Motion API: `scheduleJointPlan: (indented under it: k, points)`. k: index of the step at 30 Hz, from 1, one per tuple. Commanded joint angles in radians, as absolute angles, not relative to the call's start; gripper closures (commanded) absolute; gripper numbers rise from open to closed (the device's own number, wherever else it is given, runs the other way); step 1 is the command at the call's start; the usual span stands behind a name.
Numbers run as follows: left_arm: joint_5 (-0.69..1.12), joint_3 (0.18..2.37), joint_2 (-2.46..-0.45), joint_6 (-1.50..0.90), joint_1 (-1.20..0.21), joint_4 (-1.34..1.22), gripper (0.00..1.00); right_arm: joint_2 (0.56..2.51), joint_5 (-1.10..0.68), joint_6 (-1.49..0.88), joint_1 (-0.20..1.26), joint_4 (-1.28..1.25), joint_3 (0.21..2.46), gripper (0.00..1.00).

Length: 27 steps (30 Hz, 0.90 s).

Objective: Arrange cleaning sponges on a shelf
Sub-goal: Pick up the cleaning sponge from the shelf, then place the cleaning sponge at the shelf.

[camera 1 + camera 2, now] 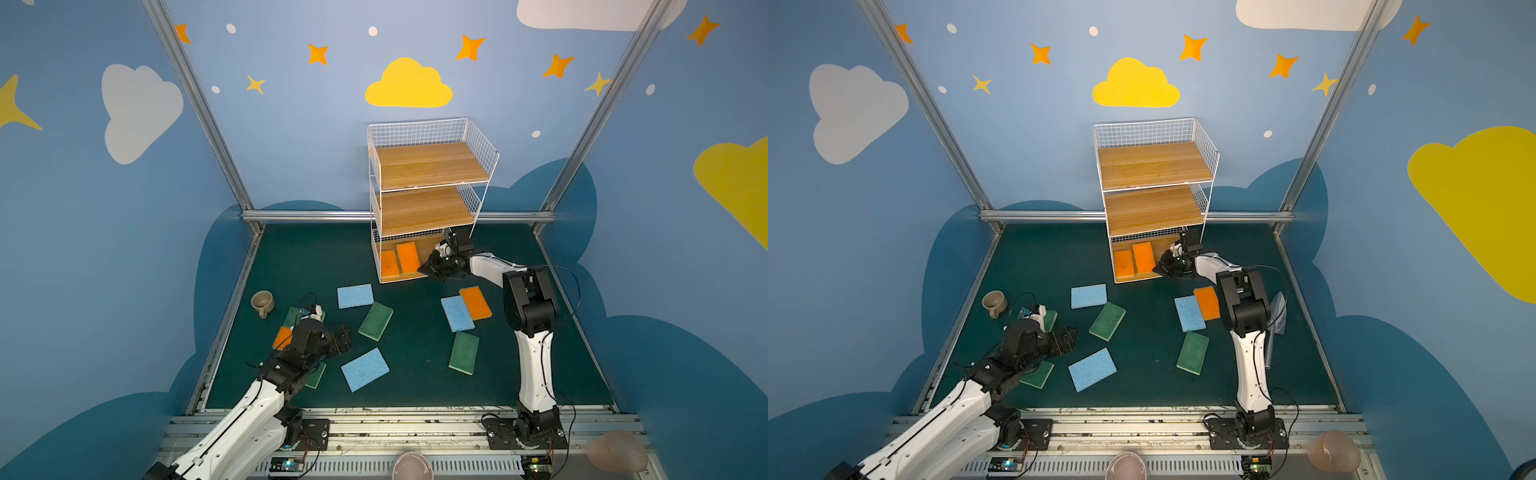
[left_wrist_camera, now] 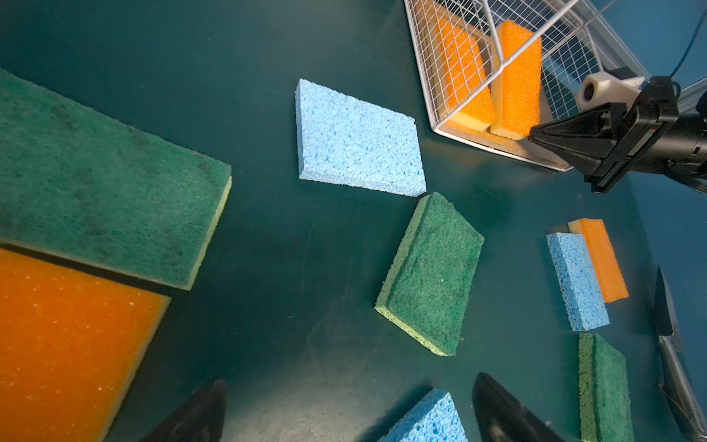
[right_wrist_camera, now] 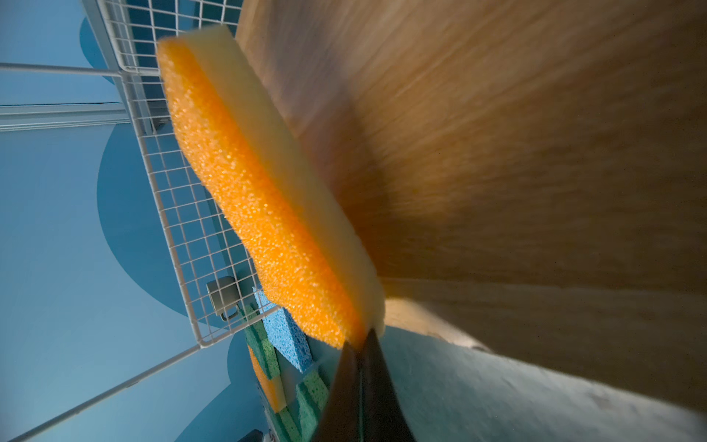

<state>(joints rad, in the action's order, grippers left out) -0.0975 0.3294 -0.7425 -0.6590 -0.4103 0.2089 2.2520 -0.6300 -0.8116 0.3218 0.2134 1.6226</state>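
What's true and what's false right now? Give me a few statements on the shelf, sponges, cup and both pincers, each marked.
1. Two orange sponges lie on the bottom tier of the shelf. True.
2. A blue sponge sits on the top tier. False: the top plank shows no sponge.
3. The left pincer is open. True.
4. The right pincer grips a green sponge. False: it is shut, its tip at an orange sponge on the bottom tier.
5. The cup is on the shelf. False: it is on the mat, near the left arm.
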Motion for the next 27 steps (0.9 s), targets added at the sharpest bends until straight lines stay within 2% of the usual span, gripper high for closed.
scheduleJointPlan:
  k: [1, 11, 27]
  points:
    - [-0.098, 0.352, -0.743, -0.651, -0.406, 0.208, 0.0, 2.266, -0.633, -0.796, 0.325, 0.246, 1.647, 0.86]
    - [-0.1, 0.354, -0.742, -0.647, -0.405, 0.206, 0.0, 2.252, -0.617, -0.773, 0.328, 0.262, 1.652, 0.64]
    - [-0.109, 0.376, -0.729, -0.646, -0.406, 0.258, 0.01, 2.266, -0.643, -0.779, 0.328, 0.248, 1.683, 0.64]
